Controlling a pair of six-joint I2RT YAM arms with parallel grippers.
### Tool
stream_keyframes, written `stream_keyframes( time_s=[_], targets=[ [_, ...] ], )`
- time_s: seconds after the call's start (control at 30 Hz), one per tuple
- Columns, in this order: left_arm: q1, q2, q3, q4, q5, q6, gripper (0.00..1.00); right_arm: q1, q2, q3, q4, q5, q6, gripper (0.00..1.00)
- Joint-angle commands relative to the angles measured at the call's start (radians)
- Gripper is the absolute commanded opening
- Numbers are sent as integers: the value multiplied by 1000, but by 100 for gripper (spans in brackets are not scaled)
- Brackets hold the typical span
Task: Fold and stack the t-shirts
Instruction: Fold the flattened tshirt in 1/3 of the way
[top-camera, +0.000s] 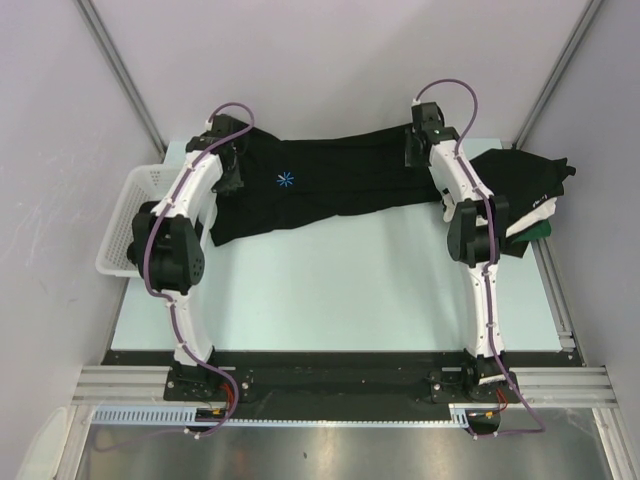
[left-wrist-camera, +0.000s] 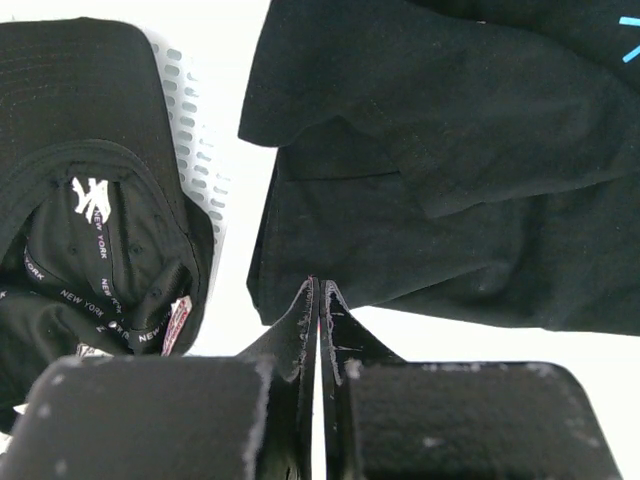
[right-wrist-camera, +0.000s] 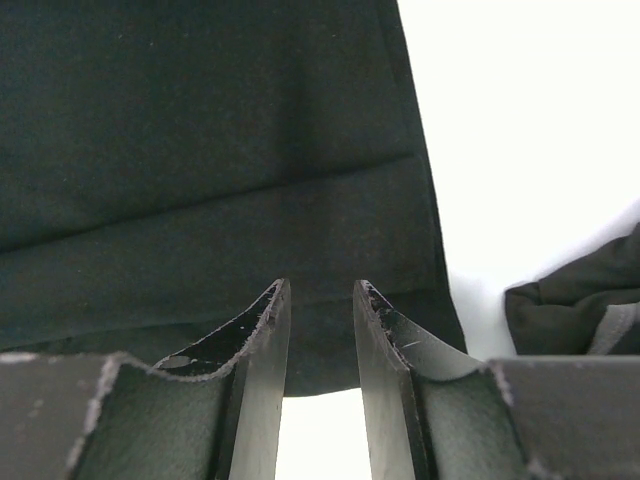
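Observation:
A black t-shirt with a small blue starburst mark lies spread sideways across the far half of the table. My left gripper is at its left end. In the left wrist view its jaws are shut, and the tips meet in the air above the hem of the shirt close to a corner. My right gripper is over the shirt's right end. It stands open, with the hem of the shirt under the gap and nothing pinched. A pile of folded t-shirts, black on top of white and green, sits at the right edge.
A white mesh basket hangs off the table's left side. The left wrist view shows its wall and a black New York cap inside. The folded pile lies just right of the right gripper. Grey walls enclose the table.

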Motion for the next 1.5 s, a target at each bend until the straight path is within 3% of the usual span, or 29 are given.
stream_keyframes(
  time_s=[0.0,1.03,1.13,1.27,1.37,1.47],
  targets=[
    [7,-7,-4,8,-15,-27,0,-14,-88,-14,23,15,-13,36],
    [174,85,73,-45,-87,-27,1,-52,-110,-39,26,-15,-2,36],
    [174,71,82,-28,-44,-19,7,-52,-111,-40,23,-15,-2,36],
    [171,45,80,32,89,-11,36,-51,-110,-46,19,-14,1,37],
    [164,33,69,84,174,-10,43,-48,-113,-45,20,-14,0,37],
    [145,45,79,95,221,-10,44,-48,-110,-42,23,-12,-4,37]
  ],
)
